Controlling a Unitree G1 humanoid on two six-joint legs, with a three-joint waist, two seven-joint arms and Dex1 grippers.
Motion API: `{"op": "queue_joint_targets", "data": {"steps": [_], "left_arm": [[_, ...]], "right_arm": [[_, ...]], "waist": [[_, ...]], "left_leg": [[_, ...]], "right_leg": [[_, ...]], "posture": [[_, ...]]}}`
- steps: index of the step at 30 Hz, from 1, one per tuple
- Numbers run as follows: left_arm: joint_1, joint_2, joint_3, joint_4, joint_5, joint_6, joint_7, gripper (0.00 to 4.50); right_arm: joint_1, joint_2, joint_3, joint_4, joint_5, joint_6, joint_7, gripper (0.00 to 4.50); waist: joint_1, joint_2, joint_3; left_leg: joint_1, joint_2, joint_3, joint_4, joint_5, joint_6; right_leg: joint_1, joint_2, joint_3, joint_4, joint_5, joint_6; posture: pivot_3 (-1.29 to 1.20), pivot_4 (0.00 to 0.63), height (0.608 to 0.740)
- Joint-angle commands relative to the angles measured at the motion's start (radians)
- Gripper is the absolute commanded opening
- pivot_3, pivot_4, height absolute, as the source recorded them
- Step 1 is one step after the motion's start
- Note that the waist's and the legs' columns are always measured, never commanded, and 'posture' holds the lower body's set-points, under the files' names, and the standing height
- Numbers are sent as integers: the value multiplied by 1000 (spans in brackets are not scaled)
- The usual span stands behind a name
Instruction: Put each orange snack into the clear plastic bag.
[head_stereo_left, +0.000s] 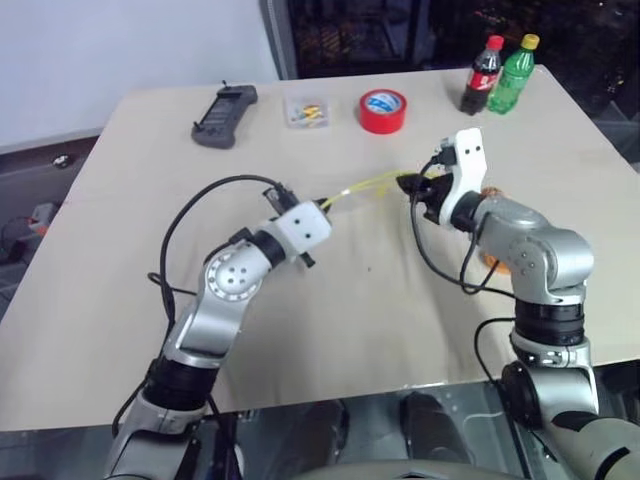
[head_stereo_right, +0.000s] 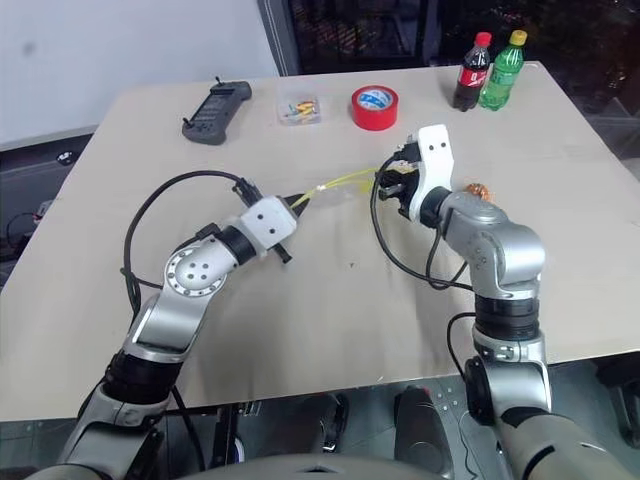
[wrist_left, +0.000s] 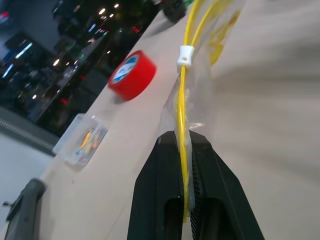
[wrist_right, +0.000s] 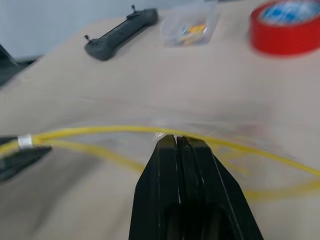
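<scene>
Pinching the crinkly clear plastic bag (head_stereo_left: 372, 184) with yellow seal strip from both ends: left gripper (wrist_left: 183, 150) and right gripper (wrist_right: 178, 142) both clamped on it. Stretched above the table, nearer than the red tape roll (head_stereo_left: 383, 110). One glossy orange snack (head_stereo_right: 476, 190) just beside the right wrist.

Crinkly clear plastic bag (head_stereo_left: 375, 185) with yellow seal strip stretched above table; glossy orange-brown snack (head_stereo_right: 477, 190) apparently on table, beside bag.

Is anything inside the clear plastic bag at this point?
The clear plastic bag hangs stretched between the left gripper and right gripper, both pinching its yellow seal strip. No snack shows through it. One orange snack sits beside the right arm, partly hidden.
</scene>
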Motion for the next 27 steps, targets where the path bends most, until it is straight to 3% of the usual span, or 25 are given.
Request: {"op": "queue_joint_targets", "data": {"steps": [1,4,6,10,13,18,21,27], "left_arm": [[6,17,-5,-46,11,-53,-10,0],[18,31,1,-44,18,-73,-14,0],[28,47,12,-41,19,-85,-18,0],[54,85,25,-44,5,-121,-42,0],[70,106,36,-41,-15,-143,-65,0],[76,116,56,-32,-24,-145,-72,0],[74,111,61,-29,-22,-136,-68,0],[60,88,66,-22,-15,-94,-50,0]], "right_arm": [[-30,48,12,63,17,-12,-25,93],[-24,58,52,105,-13,-73,-25,93],[-6,28,142,100,-104,-241,-1,93],[30,-208,517,103,-485,-739,105,93],[5,-306,681,205,-707,-1010,100,93],[-49,-330,765,380,-906,-1197,52,93],[-57,-317,753,425,-952,-1217,42,956],[-44,-308,693,422,-974,-1202,40,3832]], "waist": [[0,0,0],[0,0,0],[0,0,0],[1,0,0],[-2,0,0],[2,0,0],[3,0,0],[3,0,0]], "left_leg": [[0,0,0,0,0,0],[0,0,0,1,0,0],[0,0,0,1,0,0],[0,-1,2,1,0,0],[0,-1,2,1,0,0],[2,0,3,2,1,-1],[2,0,3,2,1,-1],[2,0,2,2,1,-1]], "right_leg": [[0,0,0,0,0,0],[0,0,0,1,0,0],[0,0,0,1,0,0],[-1,0,1,2,0,0],[-1,0,1,2,0,0],[-1,2,2,4,0,0],[-1,2,2,5,0,0],[-1,2,2,4,0,0]], "posture": [[0,150,740],[0,150,740],[0,150,740],[0,150,740],[0,150,740],[0,150,740],[0,150,740],[0,150,740]]}}
